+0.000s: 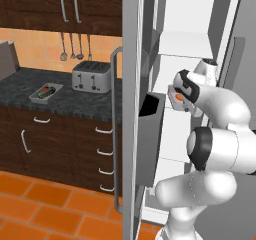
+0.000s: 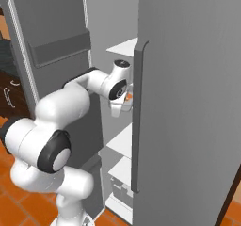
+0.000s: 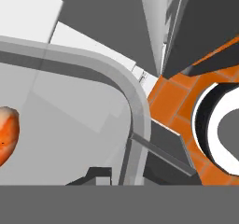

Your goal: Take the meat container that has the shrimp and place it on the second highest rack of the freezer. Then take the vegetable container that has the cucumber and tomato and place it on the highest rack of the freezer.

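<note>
Carrying the meat tray (image 3: 70, 106) into the freezer (image 2: 188, 79): first step in hand, veg tray (image 1: 46, 92) waiting on the counter (image 1: 30, 79). Gripper (image 1: 181, 97) clamped shut on the meat tray's rim, shrimp (image 3: 7, 132) inside, held level at mid-shelf height. Long axis not readable; tray seems to run inward. Next: settle it on the second rack from the top, then release.
</note>
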You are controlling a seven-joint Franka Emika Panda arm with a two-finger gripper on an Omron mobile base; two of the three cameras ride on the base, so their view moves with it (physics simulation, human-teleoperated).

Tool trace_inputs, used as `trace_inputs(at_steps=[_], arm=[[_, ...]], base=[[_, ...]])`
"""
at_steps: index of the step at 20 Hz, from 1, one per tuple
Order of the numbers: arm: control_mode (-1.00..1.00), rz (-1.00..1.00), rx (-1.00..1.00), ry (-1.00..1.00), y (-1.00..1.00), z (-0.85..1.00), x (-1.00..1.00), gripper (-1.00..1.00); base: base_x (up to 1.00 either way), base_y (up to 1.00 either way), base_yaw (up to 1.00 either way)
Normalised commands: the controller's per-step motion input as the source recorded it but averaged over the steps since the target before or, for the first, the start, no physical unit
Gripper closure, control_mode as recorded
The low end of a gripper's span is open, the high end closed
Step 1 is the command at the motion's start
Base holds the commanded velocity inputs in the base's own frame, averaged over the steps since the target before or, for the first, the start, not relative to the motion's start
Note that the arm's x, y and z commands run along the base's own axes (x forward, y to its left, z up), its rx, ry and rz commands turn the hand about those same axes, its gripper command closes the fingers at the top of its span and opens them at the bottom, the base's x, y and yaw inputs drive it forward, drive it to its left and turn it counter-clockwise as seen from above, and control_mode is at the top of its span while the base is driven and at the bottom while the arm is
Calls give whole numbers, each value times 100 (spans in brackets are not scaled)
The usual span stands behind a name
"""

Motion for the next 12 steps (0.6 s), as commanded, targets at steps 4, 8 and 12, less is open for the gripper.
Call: trace_inputs(at_steps=[4, 8, 12], arm=[[-100, -2, -2, 1, -16, -20, 34, 100], [-100, -3, -2, 2, -20, -17, 38, 100], [-100, -2, -1, 1, -6, -16, 45, 100]], base=[[0, 0, 0], [0, 0, 0], [0, 0, 0]])
